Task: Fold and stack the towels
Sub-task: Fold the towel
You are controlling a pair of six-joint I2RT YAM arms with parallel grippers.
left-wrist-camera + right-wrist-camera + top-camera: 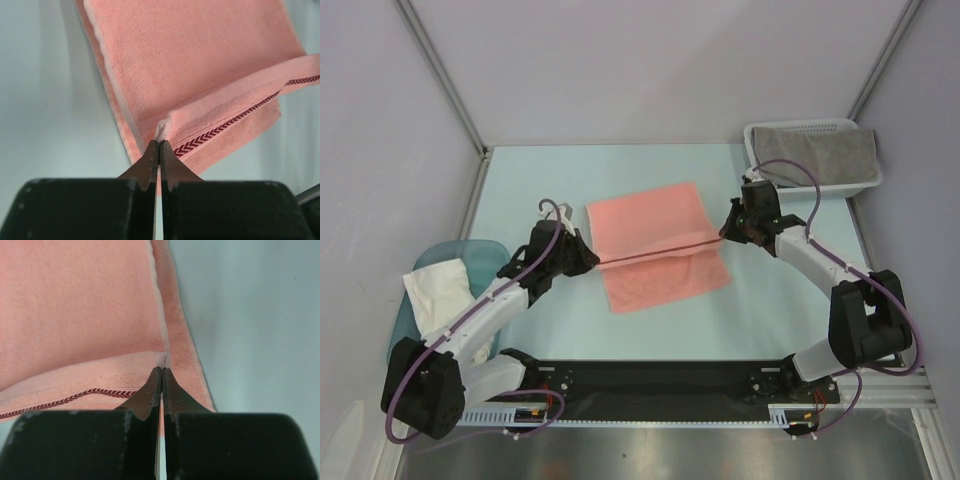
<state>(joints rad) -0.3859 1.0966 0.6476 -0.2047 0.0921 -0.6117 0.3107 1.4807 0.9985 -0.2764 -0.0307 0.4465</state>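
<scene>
A salmon-pink towel (655, 245) lies in the middle of the table, with one edge lifted and pulled taut across it as a dark line. My left gripper (588, 262) is shut on that edge's left corner; the left wrist view shows the pink towel (200, 65) with its dark red chevron trim, pinched at my gripper (159, 145). My right gripper (725, 238) is shut on the right corner, as the right wrist view shows at the gripper (161, 371) on the towel (75, 305). A grey towel (820, 155) lies in the basket. A white towel (438, 285) lies on the teal tub.
The white mesh basket (757, 135) stands at the back right corner. The teal tub (470, 252) stands at the left beside my left arm. Grey walls close in the table at the back and sides.
</scene>
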